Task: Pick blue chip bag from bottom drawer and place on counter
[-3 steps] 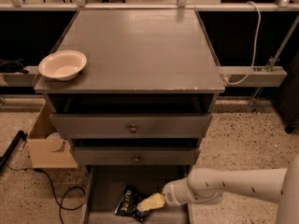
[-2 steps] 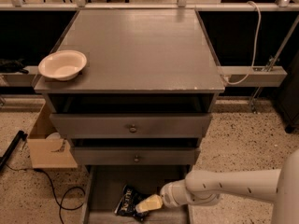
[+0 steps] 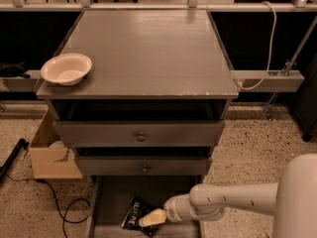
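Blue and crinkly, the chip bag [image 3: 133, 213] lies on the bottom of the bottom drawer [image 3: 113, 195], which is pulled out at the foot of the grey cabinet. The pale end effector [image 3: 152, 217] is down inside that drawer. It is at the right edge of the bag, at the end of the white arm [image 3: 233, 202] that reaches in from the right. I cannot tell if the end effector is open or closed, but it is not yet holding the bag. Its tip overlaps the bag in view, but that spot is dim, and I cannot tell if the two touch.

Lots could go wrong from here. Foil is thin and slippery. If the hold takes only a corner, the bag could slide out on the way up and drop back into the drawer or onto the speckled floor [image 3: 247, 148]. If the squeeze is too hard, the chips inside could crack.

The way up is tight too. The middle drawer [image 3: 143, 166] and the top drawer [image 3: 140, 133] sit right above. If the arm lifts straight up, it or the bag could bump their fronts. Pulling back first and then rising looks safer.

The worktop [image 3: 148, 48] is high above, and a white bowl [image 3: 66, 68] sits at its left front corner. A drop near there could knock the bowl off. A drop on the chipped front edge could let the bag tip over and fall.
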`<action>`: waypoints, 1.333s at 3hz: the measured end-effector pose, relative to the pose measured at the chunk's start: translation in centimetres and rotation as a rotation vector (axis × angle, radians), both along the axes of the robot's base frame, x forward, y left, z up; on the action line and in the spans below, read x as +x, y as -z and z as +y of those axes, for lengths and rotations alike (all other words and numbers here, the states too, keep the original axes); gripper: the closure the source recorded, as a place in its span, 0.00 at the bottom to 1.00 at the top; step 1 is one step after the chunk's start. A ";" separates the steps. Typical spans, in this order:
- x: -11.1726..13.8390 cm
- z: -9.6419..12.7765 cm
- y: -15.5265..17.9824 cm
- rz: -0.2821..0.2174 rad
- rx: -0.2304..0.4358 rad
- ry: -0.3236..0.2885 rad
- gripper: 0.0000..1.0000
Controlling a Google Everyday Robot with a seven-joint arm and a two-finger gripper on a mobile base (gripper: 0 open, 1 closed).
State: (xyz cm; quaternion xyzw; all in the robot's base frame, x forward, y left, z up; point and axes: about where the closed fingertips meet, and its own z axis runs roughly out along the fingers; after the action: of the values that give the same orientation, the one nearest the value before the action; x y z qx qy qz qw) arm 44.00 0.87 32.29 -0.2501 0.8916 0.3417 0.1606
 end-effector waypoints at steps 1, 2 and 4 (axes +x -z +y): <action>2.1 1.6 2.3 0.002 0.001 0.038 0.00; 2.0 1.6 2.3 0.001 0.002 0.046 0.00; 1.2 2.3 3.5 -0.013 -0.020 0.089 0.00</action>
State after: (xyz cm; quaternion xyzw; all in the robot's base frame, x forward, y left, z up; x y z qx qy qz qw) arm 45.17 3.14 28.81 -0.2139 0.9043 0.3235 0.1787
